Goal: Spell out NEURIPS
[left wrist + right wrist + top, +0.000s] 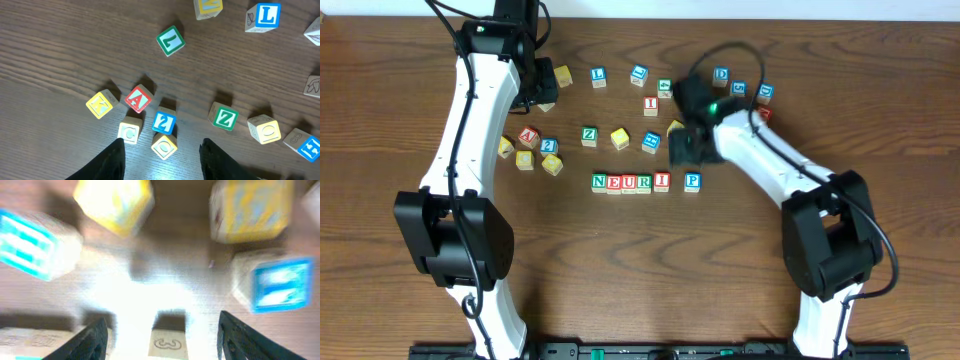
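Where the lettered blocks stand in line near the middle of the bench point(620, 290), the row point(630, 183) reads N, E, U, R, I, its first four blocks touching side to side and the I slightly apart. The P block point(692, 181) sits just past a gap on the side of the right-hand edge.

The right gripper point(162, 327) hangs just on the far side of that gap. From overhead its fingers are hidden under the wrist housing. Its own camera is badly blurred, but it shows the dark fingers point(92, 342) spread wide and not pressing on anything. A pale block point(169, 342) lies on the wood between them, touching neither. Its side bears a carved mark like a 3, its top face cannot be seen, and the lower frame edge cuts it off. Beyond it are two yellow blocks point(115, 202) and two blue-faced blocks point(277, 282), their letters too smeared to read.

The left gripper point(162, 150) hovers toward the far left corner, fingers point(107, 162) parted and empty, only their tips in frame. Below it, a loose cluster lies on the wood: a yellow K point(101, 103), a red A point(138, 98), a blue 2 point(164, 121), a pale C point(129, 132) and a yellow O point(164, 145). A green Z point(224, 118) lies off to one side. Several blocks along that view's top and right edges are cropped.
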